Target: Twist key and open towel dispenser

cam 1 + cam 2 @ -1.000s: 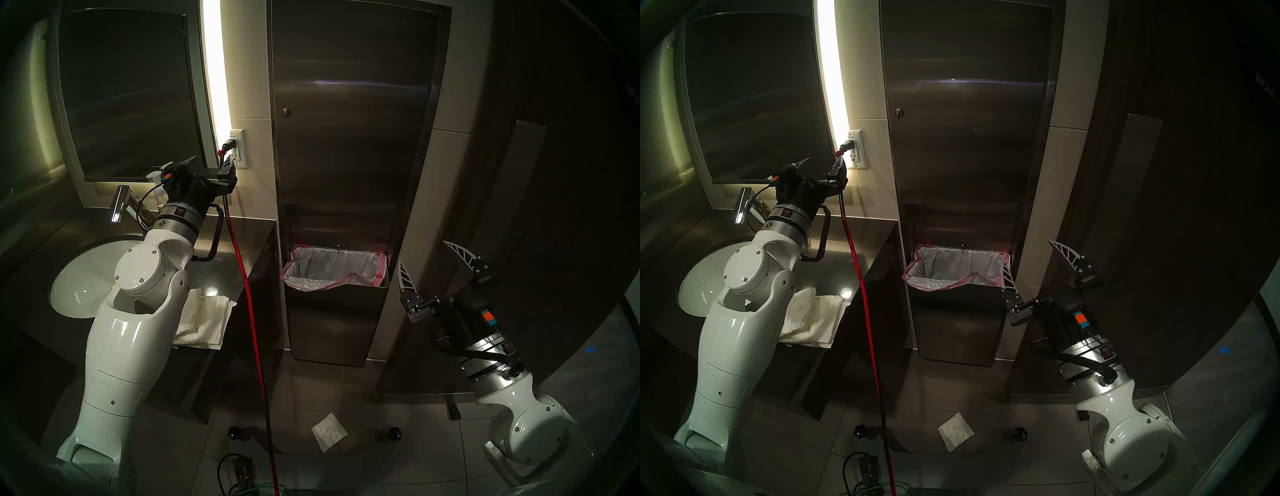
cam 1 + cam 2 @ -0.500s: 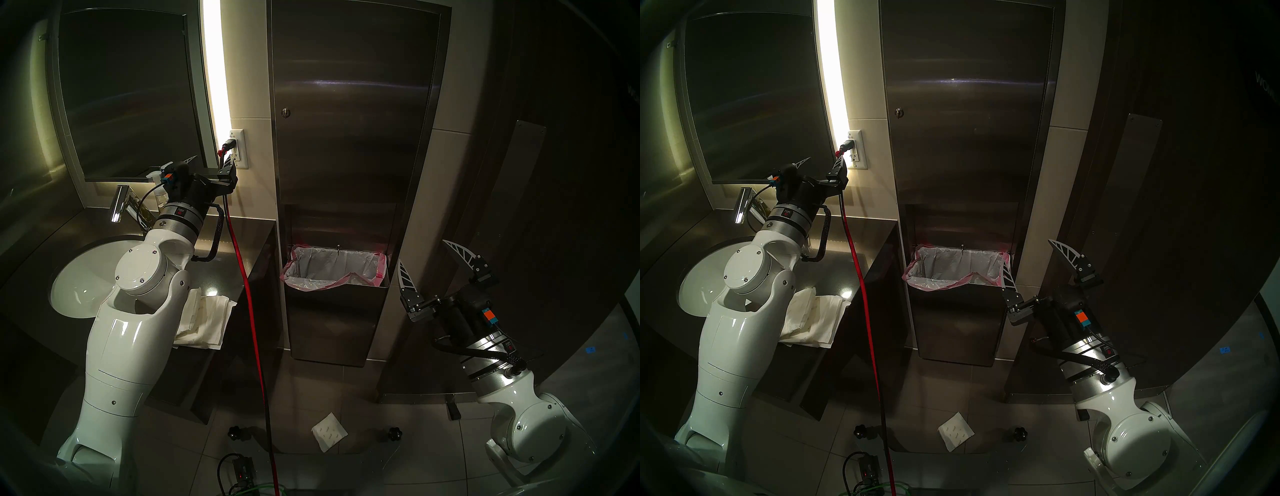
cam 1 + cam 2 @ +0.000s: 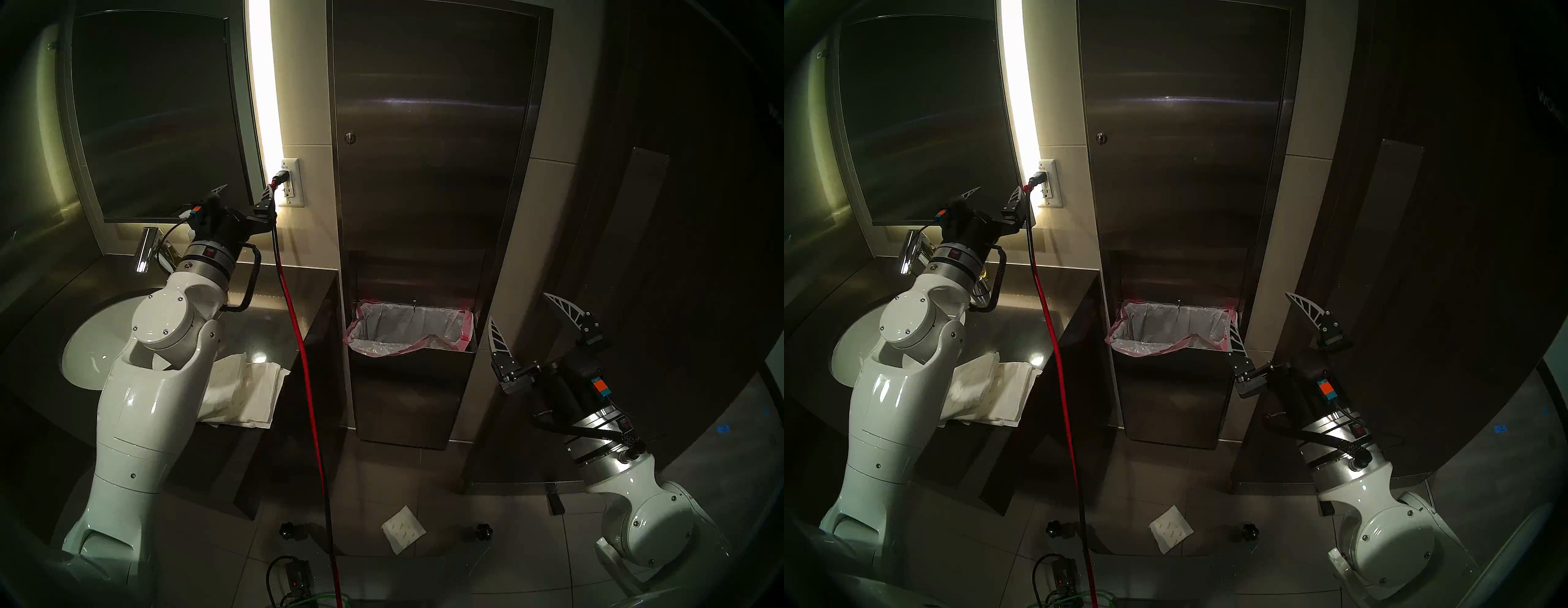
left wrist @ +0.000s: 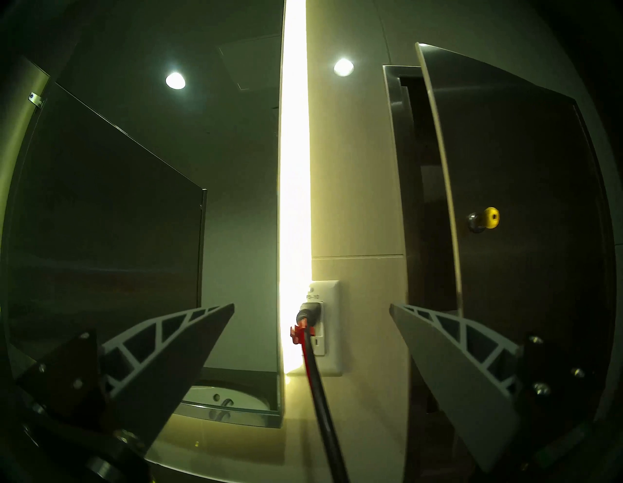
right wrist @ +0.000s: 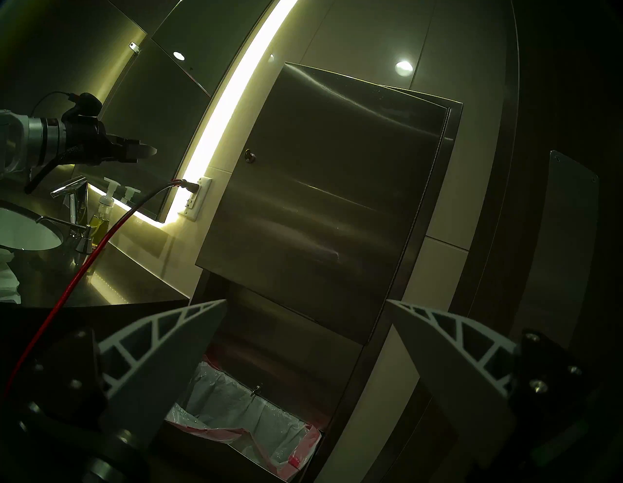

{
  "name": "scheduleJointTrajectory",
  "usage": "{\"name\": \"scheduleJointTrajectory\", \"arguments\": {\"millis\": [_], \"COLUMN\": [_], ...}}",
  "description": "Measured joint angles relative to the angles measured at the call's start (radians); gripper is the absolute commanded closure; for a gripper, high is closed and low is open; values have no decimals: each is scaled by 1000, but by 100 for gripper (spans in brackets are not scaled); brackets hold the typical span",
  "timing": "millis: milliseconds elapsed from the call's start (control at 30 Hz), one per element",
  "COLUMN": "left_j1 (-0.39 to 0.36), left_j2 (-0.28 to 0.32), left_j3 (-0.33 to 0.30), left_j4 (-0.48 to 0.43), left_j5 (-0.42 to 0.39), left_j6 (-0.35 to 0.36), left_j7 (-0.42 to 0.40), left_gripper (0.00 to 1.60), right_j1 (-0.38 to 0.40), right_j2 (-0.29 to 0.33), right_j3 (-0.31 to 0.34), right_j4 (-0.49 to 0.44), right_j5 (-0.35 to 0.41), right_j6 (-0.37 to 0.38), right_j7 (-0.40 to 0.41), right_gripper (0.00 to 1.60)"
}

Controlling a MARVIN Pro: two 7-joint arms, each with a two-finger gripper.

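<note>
Two claws: left gripper [image 4: 312,310] and right gripper [image 5: 305,307] both spread wide, holding nothing.
Key: small brass-coloured round-headed key [image 4: 489,218] sticks out of tall brushed-steel towel dispenser [image 3: 432,140], up and right of left claw.
Nearer arm: left.

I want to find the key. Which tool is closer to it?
The left tool, up by the wall socket. The key is just beyond it; the right tool sits lower, beside the bin.
</note>
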Motion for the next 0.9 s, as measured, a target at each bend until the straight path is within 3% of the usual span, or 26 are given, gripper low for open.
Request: {"name": "scheduleJointTrajectory", "arguments": {"millis": [33, 67, 900], "left_j1": [-3, -8, -170], "left_j2": [2, 5, 70], "left_j3": [-1, -2, 119], "left_j4": [5, 13, 222], "left_j5": [1, 3, 75], "left_j6": [-2, -6, -89], "left_j7": [-3, -7, -204], "left_gripper": [104, 160, 160], "right_j1": [0, 0, 0], "right_j2": [0, 0, 0], "right_j3": [0, 0, 0], "right_j4": [0, 0, -1], "right_j5": [0, 0, -3], "right_j6": [0, 0, -1], "right_j7": [0, 0, -4], "right_gripper": [0, 0, 0]}}
